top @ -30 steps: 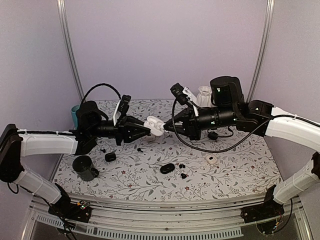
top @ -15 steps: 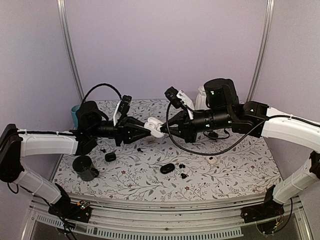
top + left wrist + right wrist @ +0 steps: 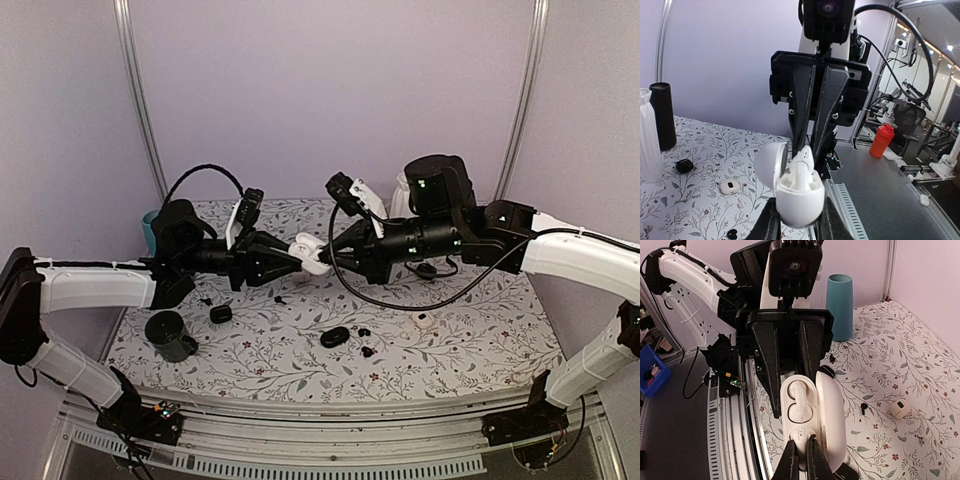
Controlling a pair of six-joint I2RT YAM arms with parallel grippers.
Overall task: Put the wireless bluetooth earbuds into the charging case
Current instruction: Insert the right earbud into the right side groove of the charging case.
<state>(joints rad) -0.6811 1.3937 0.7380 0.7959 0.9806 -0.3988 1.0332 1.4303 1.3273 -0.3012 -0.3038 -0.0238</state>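
Open white charging case (image 3: 799,202) clamped across its rounded lower body by the left jaws, held in the air well above the flowered tabletop (image 3: 480,350), lid (image 3: 769,164) hinged back to one side. One white earbud (image 3: 799,406) already seated in the bay farther from the right jaws. Second bay (image 3: 799,432), just ahead of the right jaws' tips, with a white earbud in it or going into it. Right jaws pressed shut, tips right at the near rim of the case and pointing into that bay; no telling from these views of a firm pinch on that bud, nor of actual contact with the case. Loose black earbuds (image 3: 368,351) lying on the tabletop, below and well apart from both sets of jaws, beside a closed black case (image 3: 335,337). Likely handling of a bud: tiny, featherlight, hard glossy plastic, so slippery and prone to twisting or popping out of a pinch, though hardly fragile under a gentle squeeze. Best taken across the sides of the stem or the widest part of the bulb, leaving the seating end free to drop into its well. Case itself smooth and pebble-like, apt to rotate in the left jaws under an off-centre push, so any pressing best directed straight down into the bay.
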